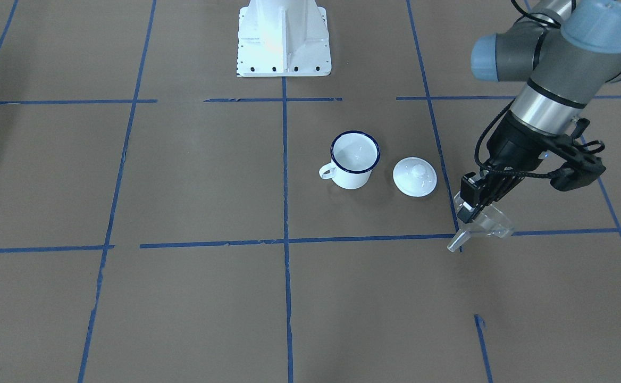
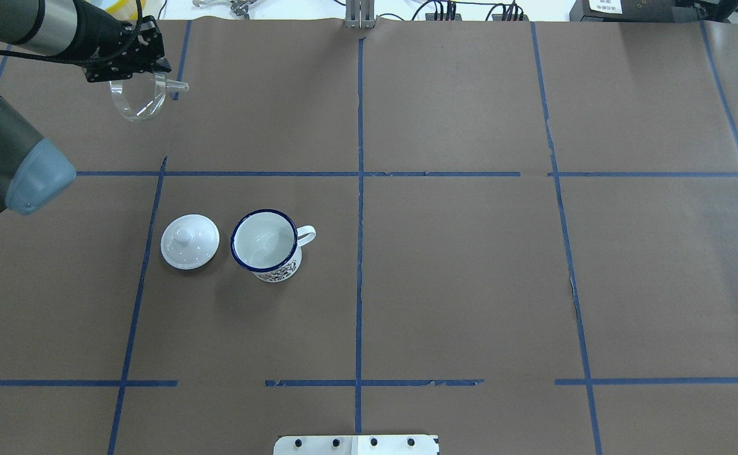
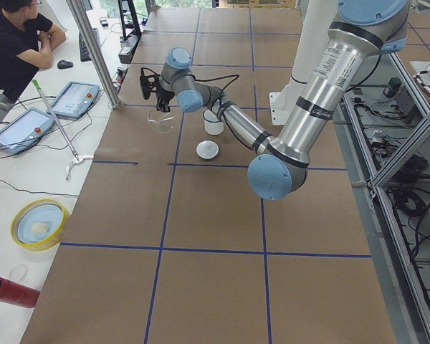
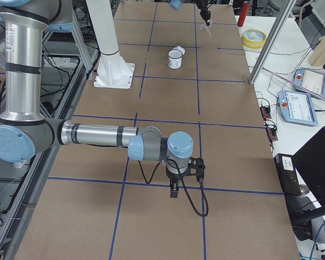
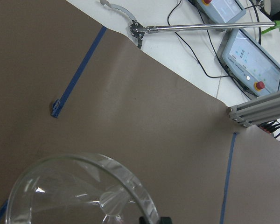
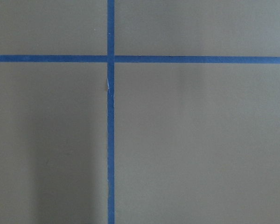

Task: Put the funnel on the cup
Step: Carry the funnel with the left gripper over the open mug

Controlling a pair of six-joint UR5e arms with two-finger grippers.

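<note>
Because the funnel (image 1: pixel 490 223) looks like thin clear plastic, I judge it light and stiff but slick. A pinch on its flared rim should carry it easily, though it may let it swivel or slip if I swing fast. The rim is where I would take it, and that is where the left end effector (image 1: pixel 469 211) has it, closed on the edge. The funnel is held in the air, tipped on its side, with the spout pointing away from the wrist. It sits far out on the robot's left, well apart from the cup (image 1: pixel 354 159), which stands upright and open-mouthed on the bench (image 1: pixel 183 186). The white lid (image 1: pixel 414 176) lies just beside the cup on the funnel's side, not touching it. Tipping the spout down before reaching the mug will be the delicate part, I expect. The clear walls nearly vanish against the brown bench in the overhead view, so the funnel's outline is hard to trace. The left wrist camera cuts off the fingertips at its lower edge, hiding the actual contact. From the front I cannot tell how far the spout tip clears the bench. The right end effector (image 4: pixel 174 189) shows only in the far side view, and its own camera gives just blue tape (image 6: pixel 110 140) and bench, but it stands wide open.
</note>
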